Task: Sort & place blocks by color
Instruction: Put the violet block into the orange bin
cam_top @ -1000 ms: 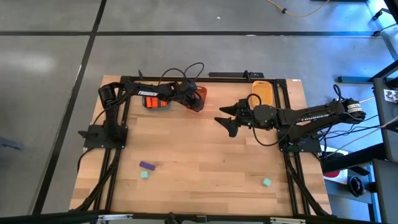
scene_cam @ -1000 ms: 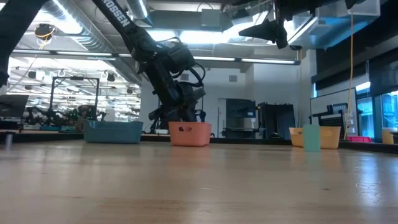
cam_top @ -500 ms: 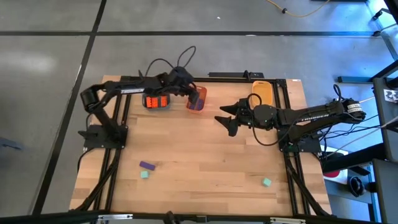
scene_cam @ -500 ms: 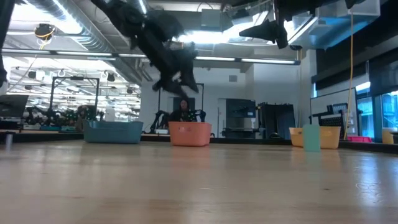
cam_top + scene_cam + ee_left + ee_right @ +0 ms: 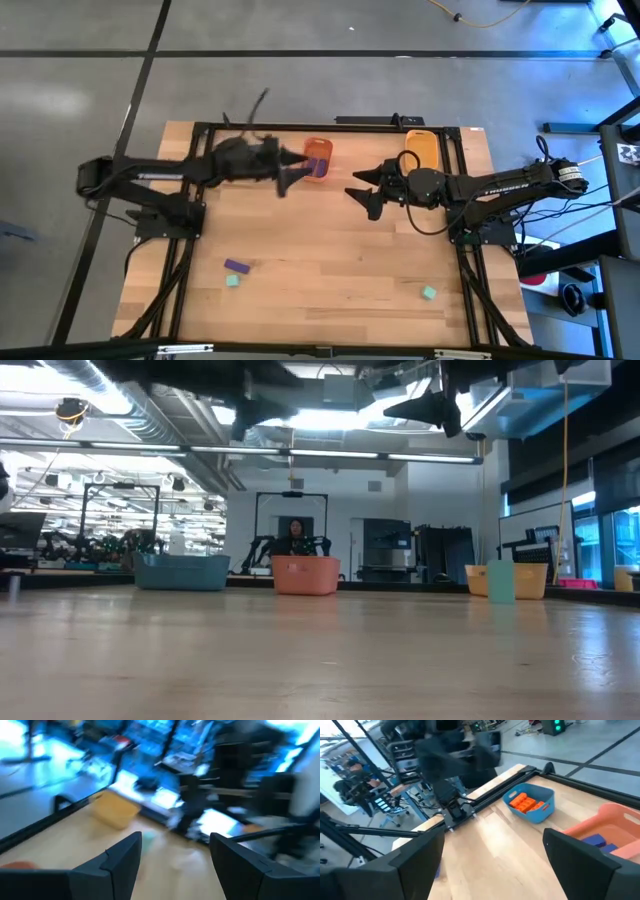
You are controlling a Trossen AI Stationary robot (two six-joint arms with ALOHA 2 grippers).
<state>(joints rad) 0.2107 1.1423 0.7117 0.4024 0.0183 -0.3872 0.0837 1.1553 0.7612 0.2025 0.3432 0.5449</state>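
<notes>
My left gripper [image 5: 292,173] hangs open and empty above the table, just left of the orange tray [image 5: 318,158], which holds two purple blocks [image 5: 320,167]. My right gripper [image 5: 358,187] waits open and empty in mid-air to the tray's right. The right wrist view shows orange-red blocks [image 5: 526,802] lying in the blue-grey tray [image 5: 546,795]. A purple block [image 5: 236,266] and a mint-green cube [image 5: 232,281] rest on the table near the front left. Another mint-green cube [image 5: 428,293] rests at the front right.
A yellow tray [image 5: 422,148] stands at the far edge, right of the orange one. The left arm covers the blue-grey tray in the high view. Black frame rails [image 5: 330,126] run along the table's far edge and sides. Bare wood [image 5: 330,250] spreads across the middle.
My left gripper has risen out of the orange tray, tipped up from pointing down to level, and drawn back toward the table's left edge. The two purple blocks stay in the tray.
</notes>
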